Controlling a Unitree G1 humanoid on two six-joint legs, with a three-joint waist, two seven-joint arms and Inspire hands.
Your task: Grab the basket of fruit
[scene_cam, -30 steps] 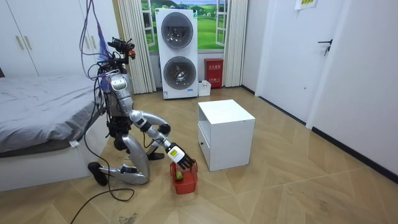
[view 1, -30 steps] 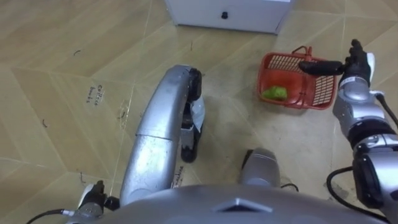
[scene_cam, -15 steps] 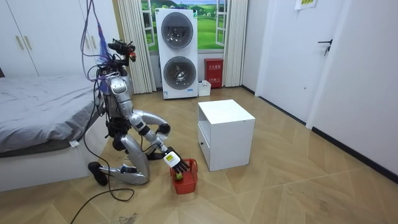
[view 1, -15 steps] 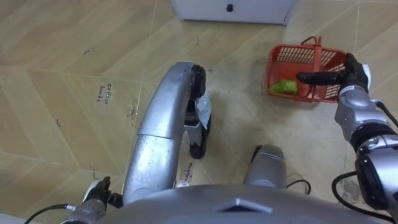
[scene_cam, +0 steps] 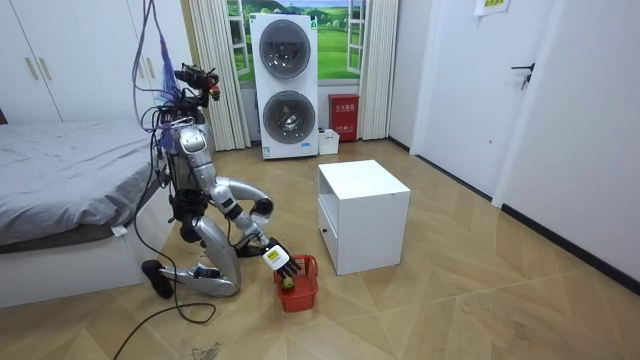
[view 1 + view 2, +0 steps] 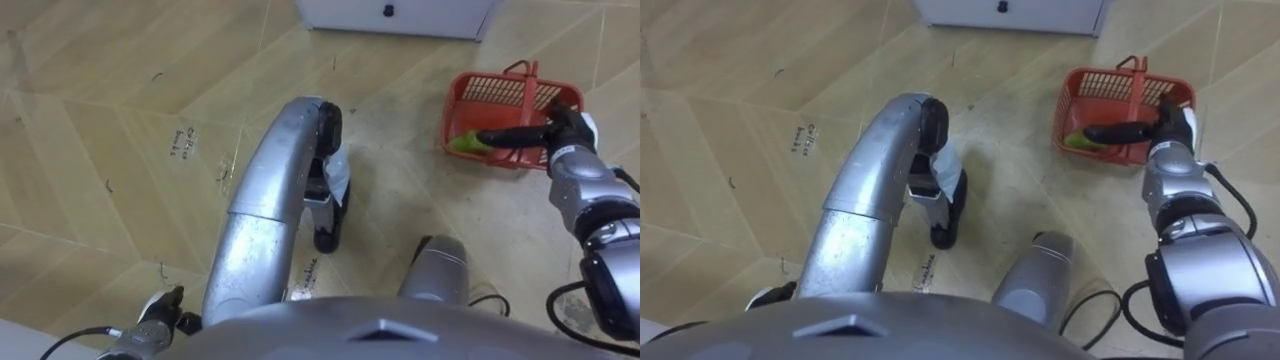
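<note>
A red plastic fruit basket (image 6: 497, 92) stands on the wooden floor at my front right, its handle (image 6: 527, 85) upright. A green fruit (image 6: 465, 143) lies inside it. My right hand (image 6: 562, 130) reaches in from the right, open, with its straight dark fingers (image 6: 505, 134) stretched leftward along the basket's near rim, below the handle. In the room view I kneel on the floor beside the bed, with the right hand (image 5: 278, 262) at the basket (image 5: 297, 287). My left hand (image 6: 152, 318) hangs low at the bottom left.
A white cabinet (image 6: 400, 15) with a dark knob stands just beyond the basket (image 6: 1102, 90). My own silver thigh (image 6: 270, 210) lies across the floor in front. The bed (image 5: 60, 200) is behind me, and stacked washing machines (image 5: 287, 85) stand by the window.
The whole picture has shifted with my head. My right hand has moved down at the basket, toward the green fruit, fingers still straight.
</note>
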